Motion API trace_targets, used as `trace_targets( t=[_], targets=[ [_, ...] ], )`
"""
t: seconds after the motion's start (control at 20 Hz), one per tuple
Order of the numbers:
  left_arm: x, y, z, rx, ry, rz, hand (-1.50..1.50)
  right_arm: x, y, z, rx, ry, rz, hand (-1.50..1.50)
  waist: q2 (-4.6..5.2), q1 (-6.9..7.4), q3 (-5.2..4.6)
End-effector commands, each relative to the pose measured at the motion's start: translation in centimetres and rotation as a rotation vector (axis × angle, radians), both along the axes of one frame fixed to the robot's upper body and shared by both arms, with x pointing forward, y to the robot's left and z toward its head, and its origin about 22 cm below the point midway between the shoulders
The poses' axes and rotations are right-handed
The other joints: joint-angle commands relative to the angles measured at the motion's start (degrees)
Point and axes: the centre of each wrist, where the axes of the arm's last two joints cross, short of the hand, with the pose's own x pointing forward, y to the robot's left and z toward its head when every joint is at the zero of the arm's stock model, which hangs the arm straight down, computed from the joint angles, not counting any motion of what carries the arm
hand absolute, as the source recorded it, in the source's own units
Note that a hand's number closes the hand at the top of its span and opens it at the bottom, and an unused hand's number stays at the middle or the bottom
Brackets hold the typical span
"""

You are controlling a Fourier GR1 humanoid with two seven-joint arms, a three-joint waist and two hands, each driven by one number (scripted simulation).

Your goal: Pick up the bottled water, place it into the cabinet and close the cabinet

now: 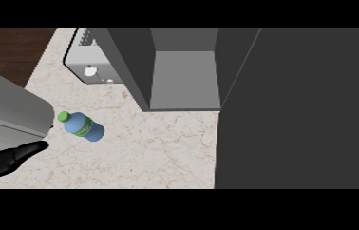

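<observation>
The bottled water (82, 126), blue with a green cap and green label, stands on the marble counter (154, 148) at the left, seen from above. My left hand (17, 158) shows at the lower left edge, its fingers straight and pointing toward the bottle, a short gap away from it. A grey block (21, 111) fills the left edge above it. The cabinet (184, 77) stands open at the back, its grey inner shelf bare. Its dark door (288, 110) is swung out and covers the right side. My right hand is out of sight.
A light grey, box-shaped appliance (91, 58) with a white knob sits at the back left, beside the cabinet's left wall. Dark wood floor (24, 48) shows past the counter's left edge. Bare marble lies between the bottle and the cabinet door.
</observation>
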Motion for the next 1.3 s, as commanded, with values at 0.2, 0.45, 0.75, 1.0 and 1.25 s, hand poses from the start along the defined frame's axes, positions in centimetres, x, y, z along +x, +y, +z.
trace_targets(
  t=[0.2,0.45,0.75,1.0,1.25],
  targets=[
    [-1.0,0.7,-3.1,-0.007,0.118,0.033,-1.50,-3.6,0.8,3.0,0.020,-0.032,-0.016,-1.50,-0.02,-0.07,-0.04],
    [0.0,2.2,-6.8,-0.049,0.159,0.054,-1.50,-3.7,0.0,2.2,-0.004,-0.021,0.019,-1.50,0.03,-0.29,-0.02],
    [1.5,3.3,-10.6,-0.116,0.262,0.014,-1.50,-4.7,0.7,3.2,-0.010,-0.035,-0.002,-1.50,0.07,-0.63,-0.10],
    [1.7,3.5,-15.7,-0.201,0.277,0.017,-1.50,-5.6,0.7,2.6,0.011,-0.007,0.019,-1.50,-0.01,-1.08,-0.10],
    [1.8,5.7,-19.9,-0.204,0.296,0.036,-1.50,-5.9,0.7,2.5,0.023,-0.021,0.017,-1.50,0.13,-1.40,-0.16]
  ],
)
